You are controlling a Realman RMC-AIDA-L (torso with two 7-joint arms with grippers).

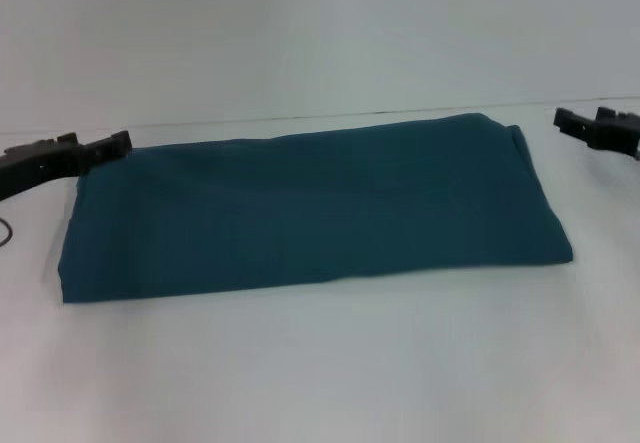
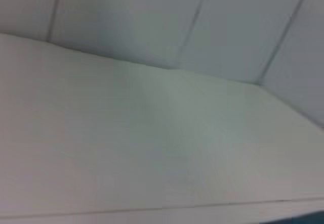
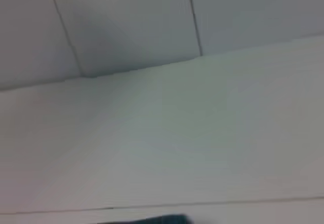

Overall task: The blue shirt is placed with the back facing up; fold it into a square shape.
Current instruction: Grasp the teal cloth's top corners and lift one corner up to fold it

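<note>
The blue shirt (image 1: 310, 208) lies folded into a long flat rectangle across the middle of the white table, plain side up, with no lettering showing. My left gripper (image 1: 118, 144) hovers just beside the shirt's far left corner. My right gripper (image 1: 566, 120) is off the shirt's far right corner, a little apart from it. Neither holds any fabric that I can see. A thin sliver of the shirt shows at the edge of the left wrist view (image 2: 306, 218) and of the right wrist view (image 3: 152, 219).
The white table (image 1: 320, 373) runs wide in front of the shirt. Its far edge meets a pale panelled wall (image 1: 300, 33) well behind the shirt. A dark cable (image 1: 5, 233) hangs near the left arm.
</note>
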